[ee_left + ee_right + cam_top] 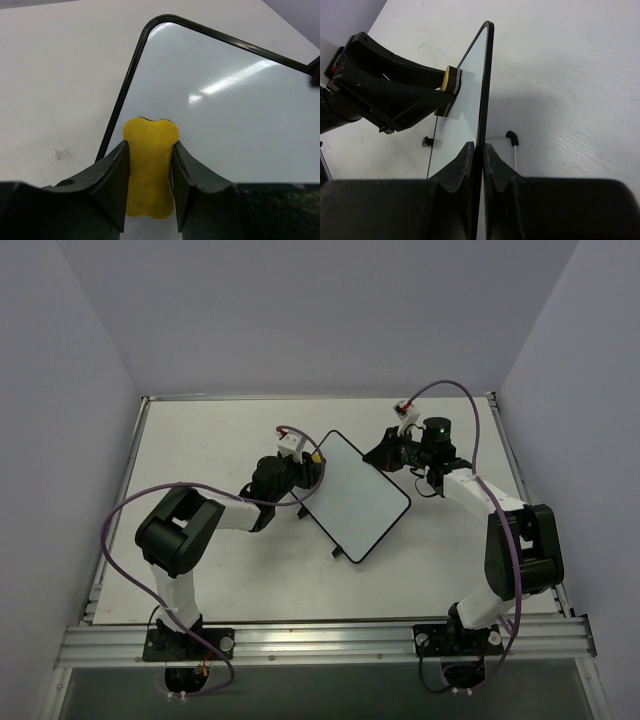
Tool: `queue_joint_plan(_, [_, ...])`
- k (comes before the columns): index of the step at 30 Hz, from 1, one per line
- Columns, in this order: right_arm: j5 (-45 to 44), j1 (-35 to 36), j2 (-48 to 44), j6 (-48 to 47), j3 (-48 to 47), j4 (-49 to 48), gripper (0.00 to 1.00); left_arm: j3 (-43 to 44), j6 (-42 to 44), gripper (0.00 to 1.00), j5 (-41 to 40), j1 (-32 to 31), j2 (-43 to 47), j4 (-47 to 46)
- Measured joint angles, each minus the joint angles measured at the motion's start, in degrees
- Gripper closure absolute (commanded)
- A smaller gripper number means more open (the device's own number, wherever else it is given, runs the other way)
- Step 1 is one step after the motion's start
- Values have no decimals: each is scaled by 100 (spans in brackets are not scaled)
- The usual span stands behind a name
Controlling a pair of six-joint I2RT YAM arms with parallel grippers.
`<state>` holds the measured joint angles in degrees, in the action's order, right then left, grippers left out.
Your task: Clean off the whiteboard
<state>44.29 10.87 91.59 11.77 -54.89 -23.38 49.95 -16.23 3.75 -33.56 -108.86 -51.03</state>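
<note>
Well, both arms meet at the whiteboard point(355, 495), which sits slantwise in the middle of the pale tabletop point(200, 440), between the two hands.

The left hand point(303, 472) is closed snugly on a small yellow eraser point(150, 165), a waisted block pinched at its narrow middle by the two dark fingers point(115, 175). Beyond those fingertips the eraser's front end rests against the glossy face of the board point(225, 100), just inside the thin black frame and a little short of a rounded corner. From the other arm's camera the eraser point(451, 80) shows a yellow back and a pale pad, and the pad lies flat on the white surface.

The right hand point(385, 453) grips the board from the opposite side. Its fingers point(465, 165) are drawn almost together, with the black edge of the frame held between them, so from that wrist the board point(465, 95) is seen nearly edge-on, running straight away from the hand. Two small black feet point(511, 135) stick out below it, one to either side of the edge.

As for writing, the face in front of the left hand reads as plain white, with only a bright streak of reflected light across it. Purple cables point(120, 510) loop off both arms.
</note>
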Motion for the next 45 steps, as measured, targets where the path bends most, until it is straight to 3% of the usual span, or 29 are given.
queue_joint_plan(5, [-39,0,0,-15,0,9,100,0,2,98,9,-98,-94,-225])
queue_joint_plan(19, [-74,0,0,-146,0,44,100,-66,79,98,-334,-1156,-39,-861])
queue_joint_plan(24, [-33,4,0,-146,0,17,100,-81,-13,98,-155,-931,31,-702])
queue_joint_plan(34, [2,33,0,-136,-2,-37,100,-74,-9,98,-262,140,63,111])
queue_joint_plan(45, [-2,37,0,-133,-2,-44,100,-31,20,98,-304,177,63,286])
